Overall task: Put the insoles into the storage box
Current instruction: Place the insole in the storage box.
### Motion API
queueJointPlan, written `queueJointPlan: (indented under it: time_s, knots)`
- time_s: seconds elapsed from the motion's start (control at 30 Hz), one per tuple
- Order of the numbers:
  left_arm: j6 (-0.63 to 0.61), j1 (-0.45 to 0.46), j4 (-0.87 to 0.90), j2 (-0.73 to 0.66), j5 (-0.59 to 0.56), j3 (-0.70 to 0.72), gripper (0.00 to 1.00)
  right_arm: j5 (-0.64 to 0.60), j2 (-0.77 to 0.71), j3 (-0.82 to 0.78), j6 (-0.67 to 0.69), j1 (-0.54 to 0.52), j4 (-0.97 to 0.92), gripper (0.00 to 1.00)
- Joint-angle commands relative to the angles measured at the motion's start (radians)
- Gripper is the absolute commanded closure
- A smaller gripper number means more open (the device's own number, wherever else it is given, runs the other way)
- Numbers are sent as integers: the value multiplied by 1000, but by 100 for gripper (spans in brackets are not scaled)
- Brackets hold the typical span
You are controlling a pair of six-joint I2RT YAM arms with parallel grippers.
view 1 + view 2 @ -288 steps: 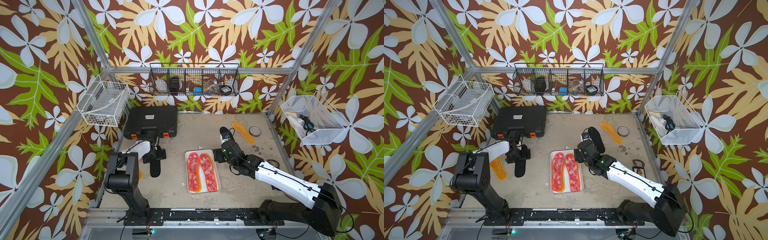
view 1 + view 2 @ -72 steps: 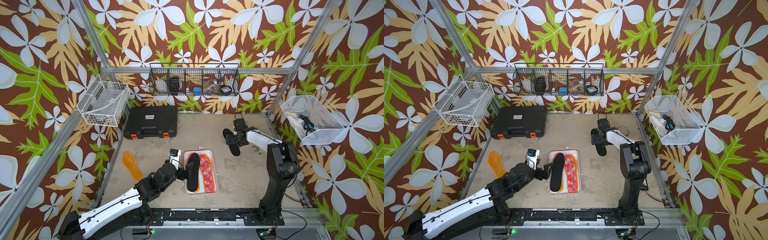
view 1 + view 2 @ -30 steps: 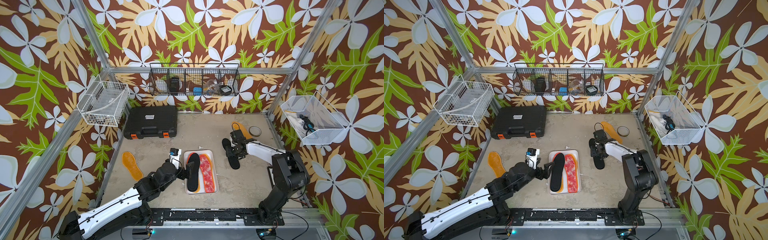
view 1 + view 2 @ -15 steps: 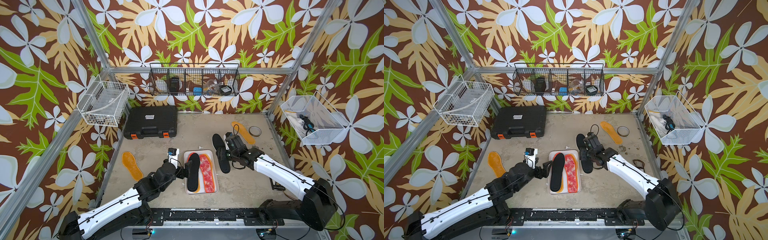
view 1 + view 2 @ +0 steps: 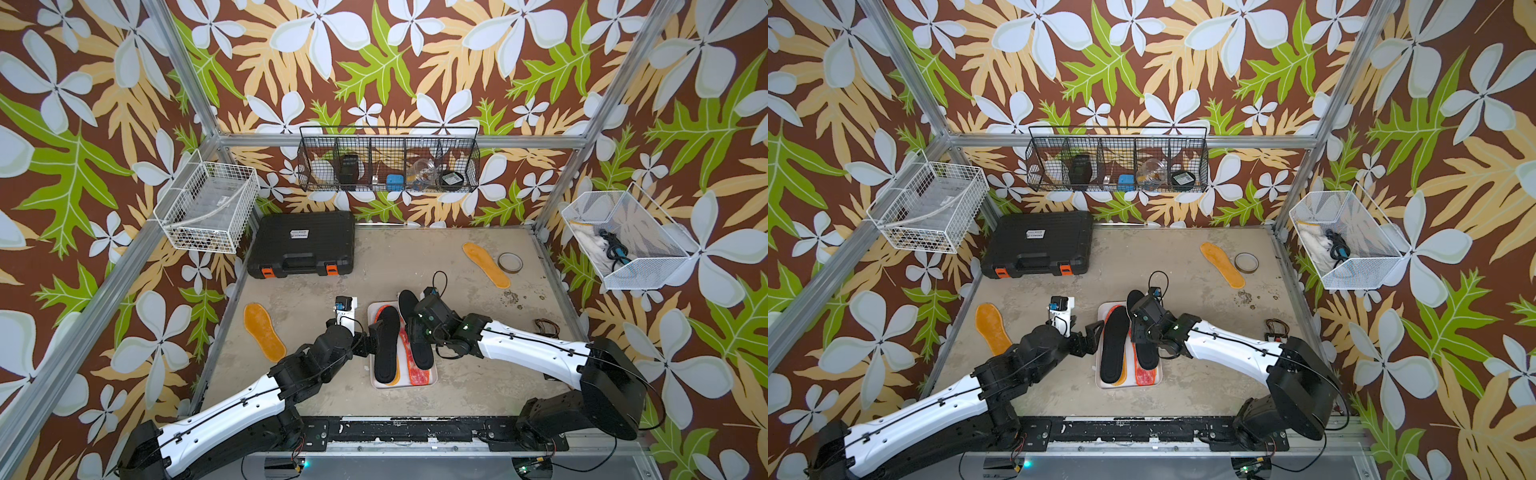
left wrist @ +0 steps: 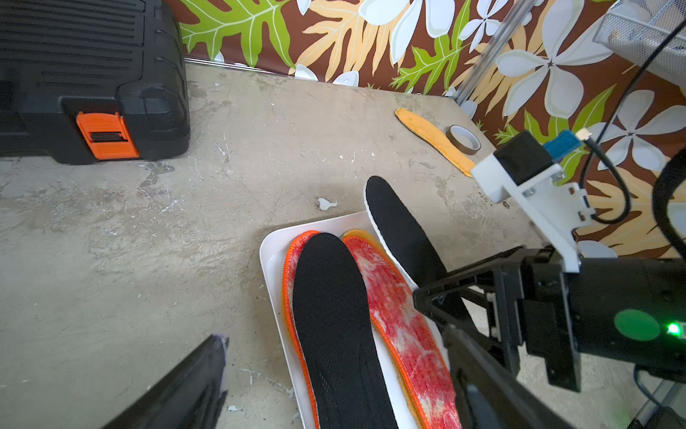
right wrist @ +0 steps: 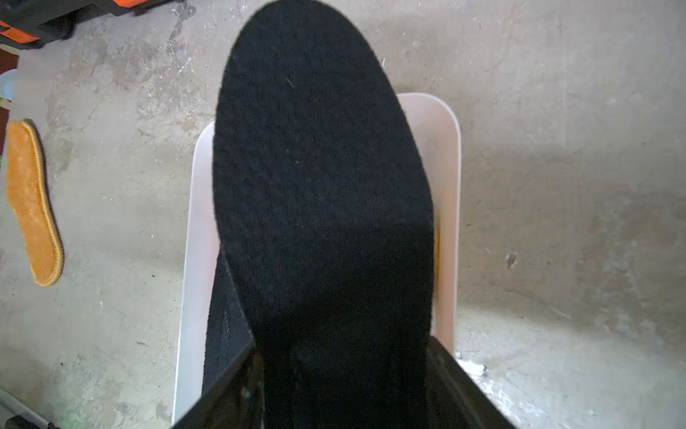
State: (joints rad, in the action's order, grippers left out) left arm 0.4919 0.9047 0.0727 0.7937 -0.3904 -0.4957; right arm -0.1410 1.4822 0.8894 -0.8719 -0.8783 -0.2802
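I'm working over the counter [image 5: 415, 257]; the black hard case [image 5: 301, 243] sits against the far wall, well apart from the job. The storage box [image 5: 415, 384] lies near the front edge between both arms, so either one can reach it. In it the two red-white insoles [image 6: 401, 308] lie flat side by side, with a sliver of orange-yellow showing under them. The placed black insole [image 5: 386, 345] lies on the left one, lengthwise with the box so that it fits inside the rim.

The carried black insole [image 7: 319, 185] hangs over the right half of the box, its toe poking past the far rim. My right claw [image 5: 417, 332] holds it around the middle of its length, jaws bracketing its width. I judge that grip was picked so the long axis lines up with the box; it needs drawing toward me before I let go, or the toe will ride on the rim.

Two orange insoles wait on the counter: one left of the box [image 5: 264, 332], one at the far right [image 5: 486, 266], just beside a tape roll [image 5: 510, 262]. My left claw [image 5: 1091, 337] is spread wide and empty, just beside the box's left rim.
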Motion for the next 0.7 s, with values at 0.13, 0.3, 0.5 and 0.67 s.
queueJointPlan:
  time_s: [0.13,0.3,0.5,0.67]
  knots:
    - [1,0,5,-4,-16,5,6,-106,54,-15,-73,-25,39,32]
    - [0,0,6,-5,-20,9,6,-118,100,-2,-77,-39,35,31]
    - [1,0,7,-7,-24,11,6,-128,147,26,-94,-66,8,29]
    - [1,0,6,-8,-22,8,6,-147,143,33,-122,-80,-23,25]
